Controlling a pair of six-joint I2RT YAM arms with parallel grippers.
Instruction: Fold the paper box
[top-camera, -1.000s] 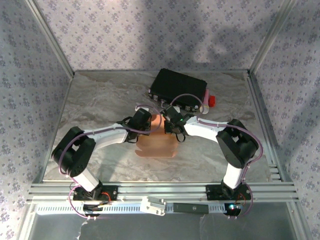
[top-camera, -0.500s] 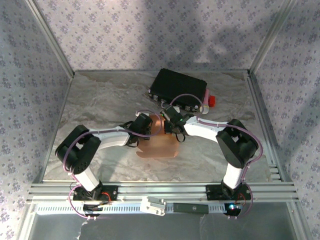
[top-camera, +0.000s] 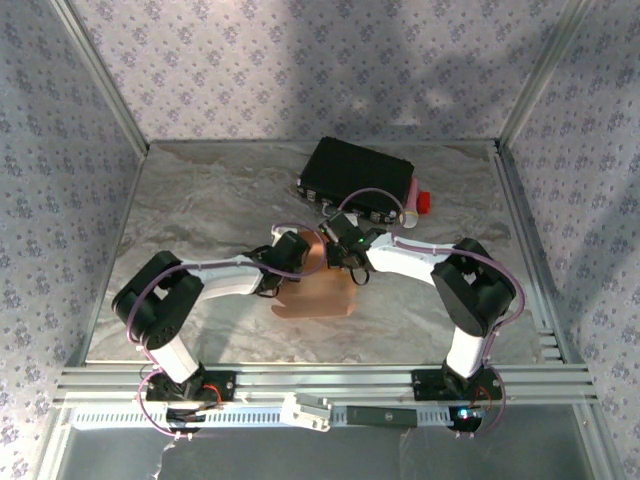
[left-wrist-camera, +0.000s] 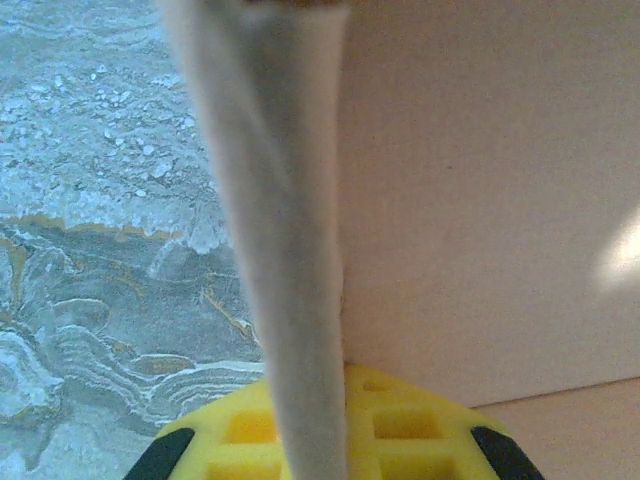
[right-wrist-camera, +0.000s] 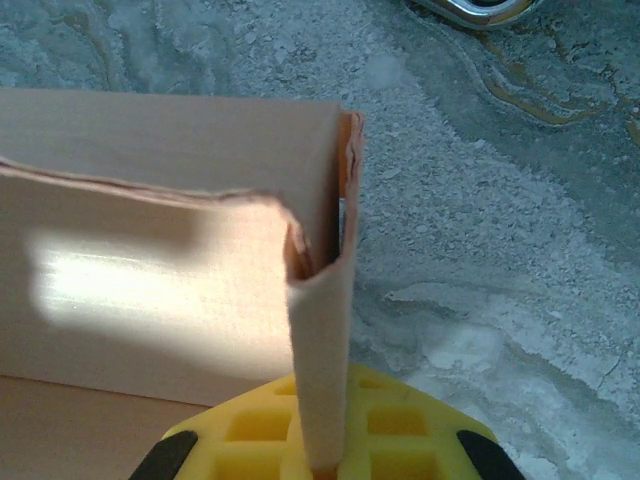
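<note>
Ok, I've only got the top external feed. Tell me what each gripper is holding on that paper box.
Observer: The left gripper is shut on a raised flap of the paper box, which runs edge-on between its yellow pads.
Operator: Now the right one.
Observer: The right gripper pinches an upright side flap that wraps round the corner of a standing wall.
Operator: Check that corner.
Observer: The cardboard layers gape slightly there, with a small gap showing between them.
</note>
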